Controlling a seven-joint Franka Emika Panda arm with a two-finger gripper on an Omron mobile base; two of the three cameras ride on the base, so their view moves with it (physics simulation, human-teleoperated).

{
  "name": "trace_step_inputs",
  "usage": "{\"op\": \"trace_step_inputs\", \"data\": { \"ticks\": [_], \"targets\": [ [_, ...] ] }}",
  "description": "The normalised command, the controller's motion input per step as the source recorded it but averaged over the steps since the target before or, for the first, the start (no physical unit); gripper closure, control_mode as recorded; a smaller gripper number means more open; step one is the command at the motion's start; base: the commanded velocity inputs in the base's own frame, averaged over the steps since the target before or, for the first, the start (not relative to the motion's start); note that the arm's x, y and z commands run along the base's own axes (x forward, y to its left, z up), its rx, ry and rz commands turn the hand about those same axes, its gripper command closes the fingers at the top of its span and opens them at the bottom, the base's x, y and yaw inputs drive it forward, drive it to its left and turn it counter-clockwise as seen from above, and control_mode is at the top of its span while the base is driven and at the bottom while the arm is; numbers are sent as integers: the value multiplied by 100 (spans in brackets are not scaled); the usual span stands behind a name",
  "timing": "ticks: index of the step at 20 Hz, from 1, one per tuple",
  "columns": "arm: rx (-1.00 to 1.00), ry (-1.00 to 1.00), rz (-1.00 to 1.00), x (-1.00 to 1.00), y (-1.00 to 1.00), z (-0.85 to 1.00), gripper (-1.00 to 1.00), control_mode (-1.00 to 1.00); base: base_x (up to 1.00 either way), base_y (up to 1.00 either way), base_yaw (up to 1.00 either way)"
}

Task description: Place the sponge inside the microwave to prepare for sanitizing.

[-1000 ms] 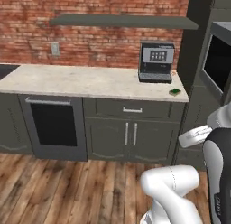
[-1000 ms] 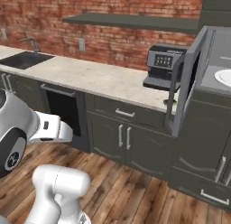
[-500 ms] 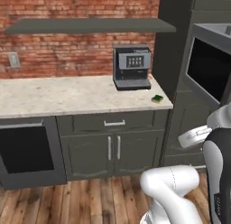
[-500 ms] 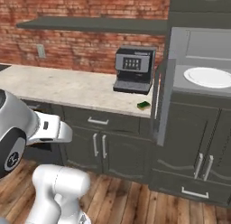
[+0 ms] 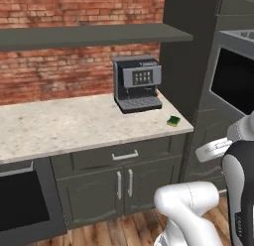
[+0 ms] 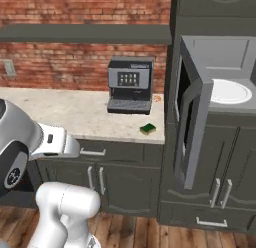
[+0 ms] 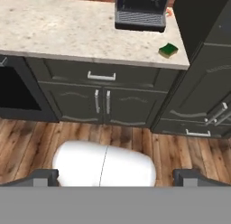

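One sponge (image 5: 173, 121): a small green block with a yellow lower layer, lying flat on the table (image 5: 59, 126) close to its front right corner, apart from everything else on it; in the right base view it sits at (image 6: 147, 128), in the hand view at (image 7: 168, 49).
Sponge, clock bearing: at about 4 o'clock from the coffee machine (image 5: 137, 83), near it but not touching.
Microwave (image 6: 210, 77): built into the tall dark cabinet just right of the table; in the right base view its cavity is open and a white round plate (image 6: 228, 91) lies inside.
Microwave door (image 6: 192, 124): swung out toward the camera in the right base view, hinged on the left side of the cavity, standing at 3 o'clock from the sponge.
Coffee machine: grey, with a dark button panel, standing against the brick wall (image 5: 54, 66) at the back right of the table.
Shelf (image 5: 89, 34): a long dark board on the wall above the table.
Lower cabinets (image 7: 101, 101): dark drawer and double doors with metal handles, below the sponge's part of the table.
Floor (image 7: 27, 146): wood planks.
Fingers (image 7: 115, 179): two dark tips at 6 o'clock in the hand view, spread wide apart, nothing between them, held high over the floor and well apart from the sponge.
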Motion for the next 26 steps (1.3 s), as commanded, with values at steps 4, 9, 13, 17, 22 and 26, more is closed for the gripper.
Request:
{"op": "trace_step_inputs", "data": {
  "ticks": [4, 9, 13, 17, 22, 26],
  "targets": [
    [0, 0, 0, 0, 0, 0, -100, 100, 73, 35, -31],
    [0, 0, 0, 0, 0, 0, -100, 100, 74, 24, -21],
    [0, 0, 0, 0, 0, 0, -100, 100, 59, 24, -6],
    [0, 0, 0, 0, 0, 0, -100, 100, 49, 22, 0],
    [0, 0, 0, 0, 0, 0, -100, 100, 33, 8, 0],
    [0, 0, 0, 0, 0, 0, -100, 100, 4, 0, 0]
  ]
}}
